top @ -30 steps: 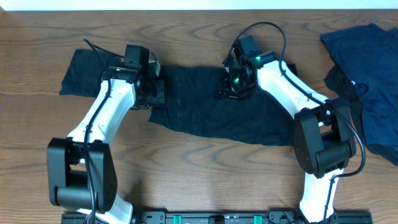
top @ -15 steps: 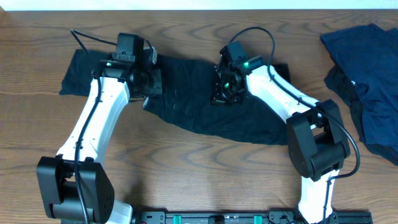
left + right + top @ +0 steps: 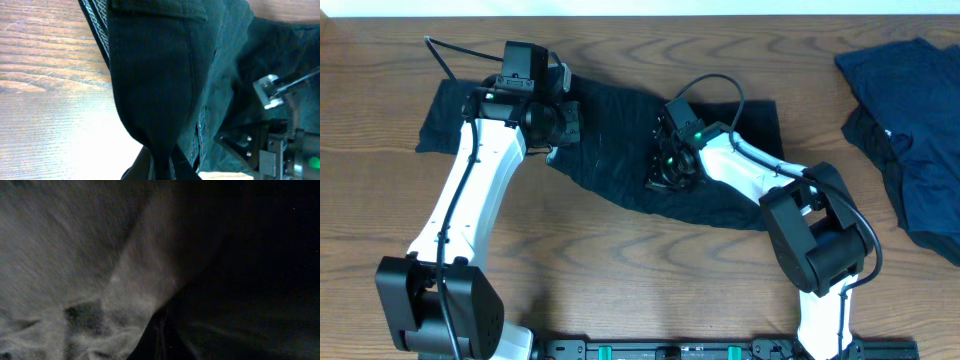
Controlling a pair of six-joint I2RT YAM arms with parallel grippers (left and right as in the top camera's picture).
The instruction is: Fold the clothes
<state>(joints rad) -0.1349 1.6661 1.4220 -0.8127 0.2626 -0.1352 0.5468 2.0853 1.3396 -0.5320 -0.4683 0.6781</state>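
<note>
The wooden table point(image 3: 620, 270) fills the room's middle, and across its far half lies the big black garment point(image 3: 620, 150). It is spread wide, with one end flat at the left edge and the other reaching toward the right of centre, and its middle is rumpled and pulled up. Off at the right end of the table, well apart from it, sits a loose heap of navy clothes point(image 3: 920, 120) with a darker piece tucked under its left side.

The left arm point(image 3: 470, 190) reaches up from the near edge to the garment's upper left part. The right arm point(image 3: 750, 175) bends in from the right and comes down on the garment's middle.

The left gripper point(image 3: 160, 167) has its jaws pinched together on a gathered fold of the black garment, which drapes away from the tips in a long ridge. The right gripper point(image 3: 160, 330) shows blurred and dark in its own close view. Its jaws look drawn narrow with black fabric caught between them.

A pale strip point(image 3: 97, 25) of grey-white weave runs along the lifted fold's edge.
</note>
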